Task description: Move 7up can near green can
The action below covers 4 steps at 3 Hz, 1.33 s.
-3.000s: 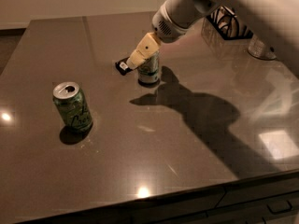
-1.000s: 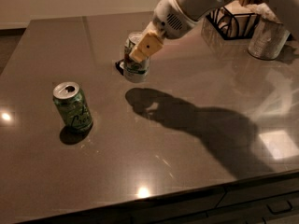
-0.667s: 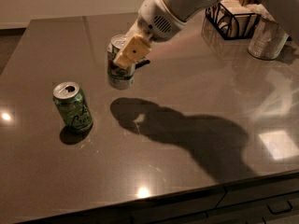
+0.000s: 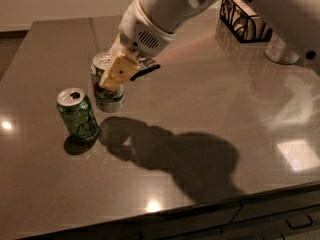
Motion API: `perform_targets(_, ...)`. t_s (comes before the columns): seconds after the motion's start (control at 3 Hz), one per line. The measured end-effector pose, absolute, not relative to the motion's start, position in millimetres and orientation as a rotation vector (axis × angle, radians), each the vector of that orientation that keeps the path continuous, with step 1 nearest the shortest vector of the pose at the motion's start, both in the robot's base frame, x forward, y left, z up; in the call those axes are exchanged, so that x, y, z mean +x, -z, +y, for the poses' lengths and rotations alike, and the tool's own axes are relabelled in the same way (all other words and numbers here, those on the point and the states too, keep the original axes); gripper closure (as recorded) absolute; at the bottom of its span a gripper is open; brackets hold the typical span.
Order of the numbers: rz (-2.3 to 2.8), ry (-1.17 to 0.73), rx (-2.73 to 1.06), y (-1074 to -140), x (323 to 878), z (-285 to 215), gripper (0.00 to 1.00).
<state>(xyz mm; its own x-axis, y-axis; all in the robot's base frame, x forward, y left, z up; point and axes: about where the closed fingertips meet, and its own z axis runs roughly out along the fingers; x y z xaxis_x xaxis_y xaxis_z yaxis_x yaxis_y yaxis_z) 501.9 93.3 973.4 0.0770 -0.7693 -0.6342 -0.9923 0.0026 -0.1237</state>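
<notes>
The green can point(image 4: 77, 115) stands upright on the brown table point(image 4: 210, 109) at the left, with dark line art and a silver top. The pale 7up can point(image 4: 107, 84) is just to its upper right, about a can's width away, held in my gripper point(image 4: 116, 75). The gripper is shut on the 7up can, with a tan finger pad point(image 4: 119, 70) across its front. Whether the can's base touches the table is unclear. The white arm reaches in from the top right.
A black wire holder point(image 4: 243, 18) with white items and a silver container point(image 4: 280, 50) stand at the back right. The table's front edge runs along the bottom, above drawers. The arm casts a large shadow on the table's middle.
My gripper has carried the 7up can from the table's middle back area leftward and toward the front, ending right beside the green can. The green can has not moved.
</notes>
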Motion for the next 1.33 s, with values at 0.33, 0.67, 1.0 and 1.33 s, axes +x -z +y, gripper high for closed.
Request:
perform_targets(0.33,1.744,-0.512,-1.875,-947,499,96,1.0)
perform_targets(0.67,1.745,-0.499,-1.913,-930,498,98,1.0)
perform_targets(1.0,1.747,-0.491,-1.937,-921,497,98,0.9)
perform_targets(1.33,1.733,-0.494,-1.976,-916,495,100,0.67)
